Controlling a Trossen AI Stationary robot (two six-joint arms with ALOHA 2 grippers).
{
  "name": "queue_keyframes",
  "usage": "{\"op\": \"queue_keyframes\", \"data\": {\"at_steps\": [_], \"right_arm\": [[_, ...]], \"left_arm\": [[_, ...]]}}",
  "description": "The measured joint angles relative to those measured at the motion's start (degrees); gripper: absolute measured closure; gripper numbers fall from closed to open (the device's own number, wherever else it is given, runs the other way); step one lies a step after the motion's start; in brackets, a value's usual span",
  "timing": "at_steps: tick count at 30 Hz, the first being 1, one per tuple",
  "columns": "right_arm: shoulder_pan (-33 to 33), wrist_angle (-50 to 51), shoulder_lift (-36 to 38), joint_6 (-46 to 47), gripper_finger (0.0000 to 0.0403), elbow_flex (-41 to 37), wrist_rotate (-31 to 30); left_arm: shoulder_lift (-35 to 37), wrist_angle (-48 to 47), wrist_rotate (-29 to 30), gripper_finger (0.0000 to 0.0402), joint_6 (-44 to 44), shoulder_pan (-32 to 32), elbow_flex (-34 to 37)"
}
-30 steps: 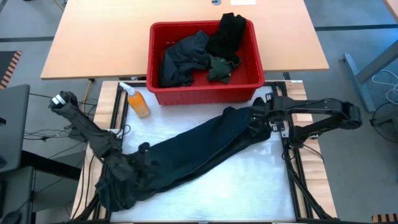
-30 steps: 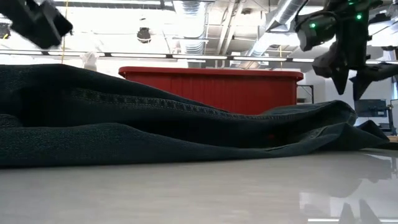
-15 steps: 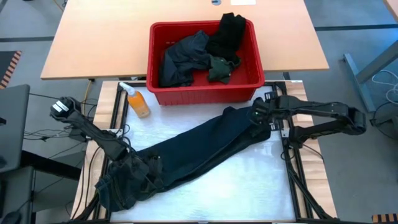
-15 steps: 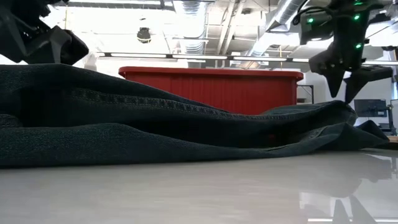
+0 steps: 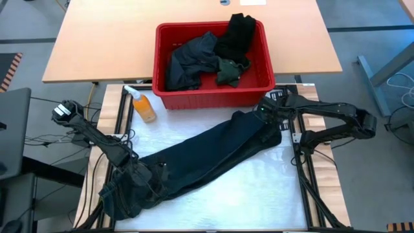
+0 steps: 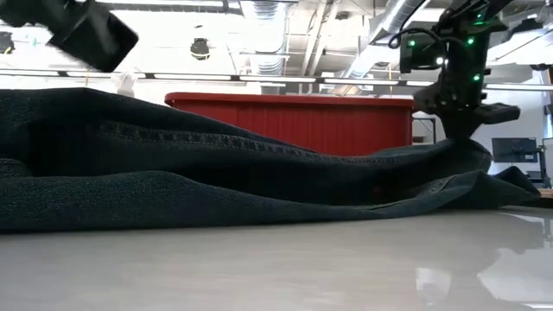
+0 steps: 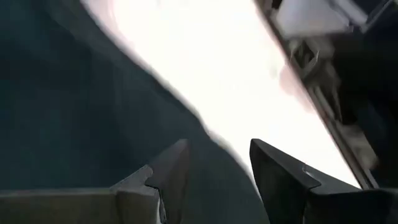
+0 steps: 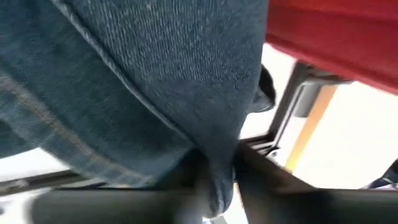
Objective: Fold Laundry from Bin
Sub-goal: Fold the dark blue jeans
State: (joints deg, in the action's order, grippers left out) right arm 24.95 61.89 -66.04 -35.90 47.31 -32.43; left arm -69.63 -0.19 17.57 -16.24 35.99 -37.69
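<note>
Dark navy jeans (image 5: 207,155) lie slantwise on the white table top, from the near left to the far right. The red bin (image 5: 213,98) stands behind them, and several dark garments (image 5: 194,61) lie in it. My right gripper (image 5: 262,116) is shut on the jeans' far right end. My left gripper (image 5: 143,173) hangs open above the jeans' near left part; in the low view it (image 6: 86,34) is clear of the cloth. My right gripper pinches a raised fold of denim (image 8: 214,158) at the jeans' far right end between its two fingers (image 8: 252,177). The fingers come steeply from above. The cloth there (image 6: 449,151) is only just raised, and the rest of the jeans lies on the table.
An orange bottle (image 5: 143,107) stands at the bin's near left corner, beside the table top's far left edge. Black frame rails (image 5: 301,162) run along the table's right side. White table top shows bare on the near right (image 5: 259,188).
My right gripper has gone down and toward the table's left onto the jeans' far right end, and its fingers have shut on the cloth. My left gripper has shifted toward the table's right above the jeans' near left part and has rolled. The jeans lie as before.
</note>
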Motion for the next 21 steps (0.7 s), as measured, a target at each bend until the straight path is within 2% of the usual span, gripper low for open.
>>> {"op": "queue_keyframes", "data": {"at_steps": [1,2,4,6,10,13,17,21], "right_arm": [[-0.1,-0.6,0.1,-0.2,0.0359,0.0,-0.4],[-0.4,-0.9,0.3,-0.2,0.0375,0.1,-0.8],[-1.3,-0.5,0.4,1.1,0.0375,1.2,-0.9],[-3.0,0.6,0.5,3.5,0.0367,3.2,-1.3],[-9.1,3.0,0.5,7.8,0.0374,8.7,-1.3],[-14.2,4.1,0.3,12.1,0.0376,13.5,-1.2],[-19.0,4.3,0.0,18.2,0.0376,18.4,-1.2],[-21.9,5.5,-0.5,22.0,0.0376,20.7,-1.4]], "left_arm": [[0.0,3.1,2.6,0.0239,2.3,-0.3,0.0],[-0.2,6.5,6.0,0.0239,3.9,-0.6,0.0],[-0.9,13.3,12.6,0.0239,6.5,-1.6,0.0],[-2.0,19.9,15.6,0.0239,9.5,-3.2,0.0],[-6.4,34.2,13.9,0.0237,15.5,-8.8,-0.1],[-11.6,40.1,10.8,0.0227,19.9,-14.3,-2.6],[-19.4,40.6,5.5,0.02,24.7,-21.4,-11.3],[-28.0,36.5,5.4,0.0167,30.2,-26.2,-23.5]]}}
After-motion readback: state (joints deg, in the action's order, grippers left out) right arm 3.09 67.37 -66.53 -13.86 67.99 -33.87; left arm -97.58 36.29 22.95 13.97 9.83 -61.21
